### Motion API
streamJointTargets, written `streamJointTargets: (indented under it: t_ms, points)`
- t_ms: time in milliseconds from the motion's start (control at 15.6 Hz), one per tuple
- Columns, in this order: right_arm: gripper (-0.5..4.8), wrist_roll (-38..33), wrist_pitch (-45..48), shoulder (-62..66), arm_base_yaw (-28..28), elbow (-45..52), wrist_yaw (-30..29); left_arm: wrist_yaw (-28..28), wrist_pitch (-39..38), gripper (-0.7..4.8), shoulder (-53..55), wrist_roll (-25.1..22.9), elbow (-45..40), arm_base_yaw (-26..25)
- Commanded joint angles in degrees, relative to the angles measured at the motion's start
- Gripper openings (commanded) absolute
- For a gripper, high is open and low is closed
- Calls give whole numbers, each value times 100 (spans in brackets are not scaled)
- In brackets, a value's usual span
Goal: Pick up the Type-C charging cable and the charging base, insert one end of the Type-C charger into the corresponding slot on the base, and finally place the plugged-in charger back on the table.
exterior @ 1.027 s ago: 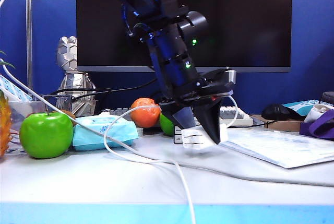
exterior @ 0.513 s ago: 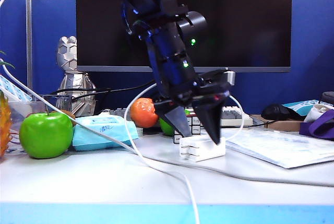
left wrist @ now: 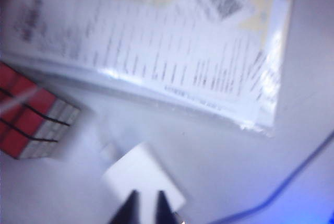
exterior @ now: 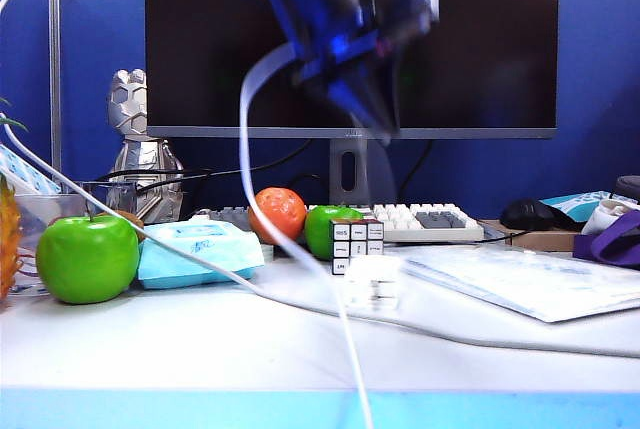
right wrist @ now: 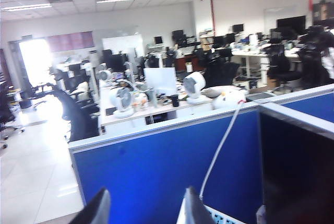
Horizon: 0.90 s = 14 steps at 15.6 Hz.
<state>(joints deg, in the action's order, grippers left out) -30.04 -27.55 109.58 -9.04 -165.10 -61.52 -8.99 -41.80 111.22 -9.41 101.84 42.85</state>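
Left arm is up off the table (exterior: 200,349), left gripper (left wrist: 146,208) in front of the monitor (exterior: 480,39) and pointing down. Tips almost together, nothing visible between them. The charging base (left wrist: 142,176) lies on the table right below, just beside the puzzle cube (left wrist: 32,120) and near the paper sheet (left wrist: 156,41).

Right gripper (right wrist: 143,211) aims out over the partition (right wrist: 167,166), fingers apart.

The exterior view is badly smeared. The Type-C charging cable (exterior: 246,119) climbs to my left arm, but I can't tell where it's caught. Slot not visible.
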Motion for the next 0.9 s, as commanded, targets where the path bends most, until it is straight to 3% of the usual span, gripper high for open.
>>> streamJointTargets:
  t_ms: [64,193,257,321,449,513,642,706,770,898]
  points:
    - [151,7,33,-42,63,-17,4,-22,234,49,-378,-9,26,7]
    - [153,-44,26,-44,63,-17,-7,-20,313,100,-385,-4,26,-4]
    - [153,-42,2,-48,63,-17,-9,-11,284,174,-372,-20,24,-4]
    - [154,-39,-96,-59,63,-17,-31,225,105,455,-339,-24,20,-4]
    - [154,-37,-96,-59,63,-17,-28,1108,-614,473,-339,-87,20,-9]
    - [154,-35,-94,-59,63,-17,-28,997,-907,479,-339,-109,20,-11]
    - [154,-35,-94,-59,63,-17,-26,391,-1036,479,-339,-68,20,-9]
    - [154,-35,-96,-59,63,-17,-28,-833,-855,479,-341,330,20,-7]
    - [154,-35,-96,-59,63,-17,-28,-1602,-588,479,-339,693,20,-7]
    - [153,-37,-96,-59,63,-17,-28,-2483,-188,479,-339,1224,20,-4]
